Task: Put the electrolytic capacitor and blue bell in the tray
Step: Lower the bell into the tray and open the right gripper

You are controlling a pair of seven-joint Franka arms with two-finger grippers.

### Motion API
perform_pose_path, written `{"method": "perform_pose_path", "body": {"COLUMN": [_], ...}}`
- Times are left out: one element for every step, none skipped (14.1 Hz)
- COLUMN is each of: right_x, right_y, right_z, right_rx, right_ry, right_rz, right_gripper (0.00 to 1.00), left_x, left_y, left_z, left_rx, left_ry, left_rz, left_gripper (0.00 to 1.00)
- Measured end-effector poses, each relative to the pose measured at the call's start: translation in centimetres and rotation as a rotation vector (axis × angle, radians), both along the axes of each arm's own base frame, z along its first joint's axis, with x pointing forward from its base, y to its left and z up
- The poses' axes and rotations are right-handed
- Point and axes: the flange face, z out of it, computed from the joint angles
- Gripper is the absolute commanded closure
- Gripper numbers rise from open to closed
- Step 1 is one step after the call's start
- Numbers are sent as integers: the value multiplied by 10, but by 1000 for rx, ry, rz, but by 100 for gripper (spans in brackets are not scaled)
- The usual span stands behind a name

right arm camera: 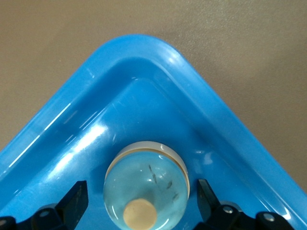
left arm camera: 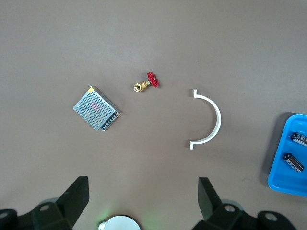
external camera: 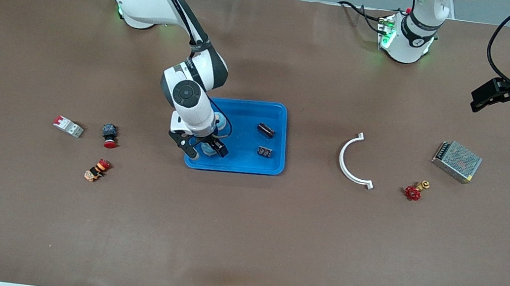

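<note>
Brown table (external camera: 241, 241): blue bell (right arm camera: 146, 184) rests in tray (external camera: 276, 166) beside two capacitors (external camera: 266, 130). Right claw (external camera: 200, 148) straddles it, spread, gripping nothing. Left claw (left arm camera: 144, 201) waits, spread, empty. Placement appears complete.

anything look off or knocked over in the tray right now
Nothing stands out. The blue bell sits dome-up in a corner of the tray, between the right gripper's open jaws; two capacitors lie flat nearby.
</note>
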Motion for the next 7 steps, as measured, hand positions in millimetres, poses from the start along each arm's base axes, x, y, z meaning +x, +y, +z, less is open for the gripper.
{"method": "perform_pose_path", "body": {"right_x": [0, 1, 2, 4, 7, 11, 17], "right_y": [0, 0, 1, 2, 4, 7, 10], "right_z": [0, 1, 3, 5, 10, 18, 29], "right_rx": [0, -1, -6, -17, -34, -53, -73], "right_ry": [-1, -1, 5, 20, 43, 70, 97], "right_rz": [0, 1, 2, 6, 11, 16, 20], "right_gripper": [0, 0, 0, 0, 0, 0, 0], "left_x": [0, 0, 0, 0, 0, -1, -1], "left_y": [0, 0, 0, 0, 0, -1, -1], "left_z": [0, 0, 0, 0, 1, 1, 1], "left_rx": [0, 0, 0, 0, 0, 0, 0], "left_ry": [0, 0, 0, -1, -1, -2, -3], "left_rz": [0, 0, 0, 0, 0, -1, -2], "left_gripper": [0, 0, 0, 0, 0, 0, 0]}}
